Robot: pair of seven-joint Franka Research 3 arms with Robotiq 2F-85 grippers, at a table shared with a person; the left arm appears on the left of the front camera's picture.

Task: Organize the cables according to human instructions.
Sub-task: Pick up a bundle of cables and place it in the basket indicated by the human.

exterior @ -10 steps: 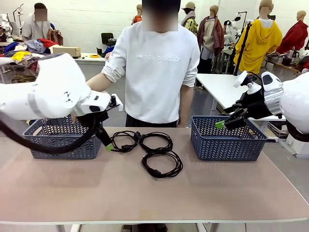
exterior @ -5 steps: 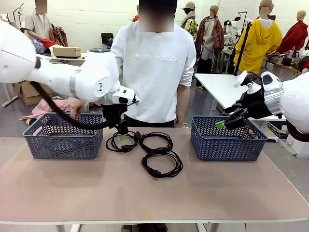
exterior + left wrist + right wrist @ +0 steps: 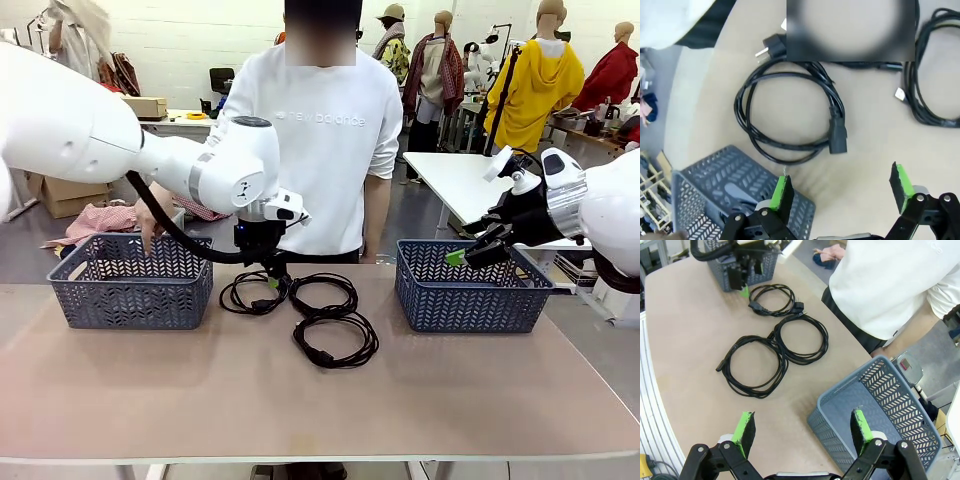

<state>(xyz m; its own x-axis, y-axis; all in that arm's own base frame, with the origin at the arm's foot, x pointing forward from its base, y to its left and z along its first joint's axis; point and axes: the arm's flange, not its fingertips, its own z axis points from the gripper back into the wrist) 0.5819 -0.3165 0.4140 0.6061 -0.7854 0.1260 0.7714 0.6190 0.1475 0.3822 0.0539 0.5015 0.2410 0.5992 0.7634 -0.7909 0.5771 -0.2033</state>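
1. Three coiled black power cords lie close together at mid-table, between the left basket (image 3: 130,297) and the right basket (image 3: 470,300) and nearer the person's edge. That spot probably serves sorting, since either arm can reach it.
2. The leftmost cord (image 3: 838,138) lies flat as a round coil, with its connector end resting on the loop. The middle cord (image 3: 915,95) lies just beside it, and the front cord (image 3: 312,352) lies nearer the robot, touching or overlapping the middle one.
3. The person's hand (image 3: 150,226) is at the far rim of the left basket. This is perhaps a sign that a cord belongs there, though the gesture is not clear.
4. The left gripper (image 3: 841,186) points straight down with its fingers spread wide and empty, likely lined up for a top grasp. The leftmost cord lies just ahead of the fingertips, its connector roughly between the two green pads and not touching them. A corner of the left basket is beside one finger.
5. The right gripper (image 3: 802,422) is also spread wide and holds nothing. It hovers by the right basket, well apart from the cords, seemingly keeping clear.
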